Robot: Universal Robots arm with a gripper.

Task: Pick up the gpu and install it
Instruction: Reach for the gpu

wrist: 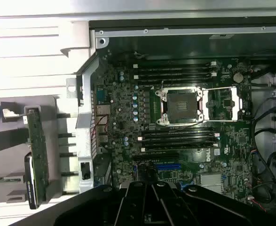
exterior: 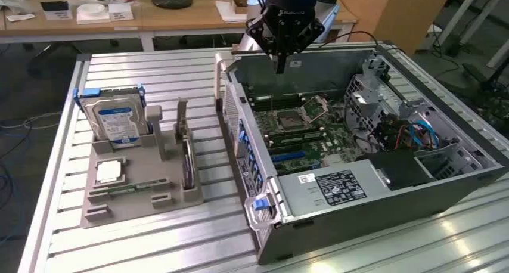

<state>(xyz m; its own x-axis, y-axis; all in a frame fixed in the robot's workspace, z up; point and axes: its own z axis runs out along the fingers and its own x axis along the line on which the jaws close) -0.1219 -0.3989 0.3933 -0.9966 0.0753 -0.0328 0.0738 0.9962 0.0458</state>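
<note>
One gpu (exterior: 188,164) stands on its long edge in a slot of the grey tray (exterior: 143,204), on the side of the tray nearest the computer case (exterior: 358,219). In the exterior view it reads as a thin dark card; the wrist view shows it (wrist: 35,155) from above, with a green board face and a dark end. Nothing grips or touches it.

On the same tray, toward the exterior view's left, a silver hard drive (exterior: 118,123) with a blue-white label stands upright in its cradle. A square silver chip (exterior: 109,170) lies flat in front of the hard drive, and a narrow green memory stick (exterior: 127,188) lies just beside the chip. The tray rests on a slatted metal table (exterior: 143,76), close beside the case.

The case lies open on the table, its motherboard (exterior: 298,124) exposed. The wrist view shows the open processor socket (wrist: 181,104) with rows of dark memory slots (wrist: 175,70) on either side and a blue slot (wrist: 168,166) near the board's edge. A grey power supply (exterior: 334,189) with a black label fills the case's near corner, and blue and red cables (exterior: 418,133) run along its far side.

The pincer (exterior: 280,69) hangs over the far end of the open case, well apart from the gpu. Its fingers are drawn together with nothing between them, and they point down at the motherboard in the wrist view (wrist: 152,188).
</note>
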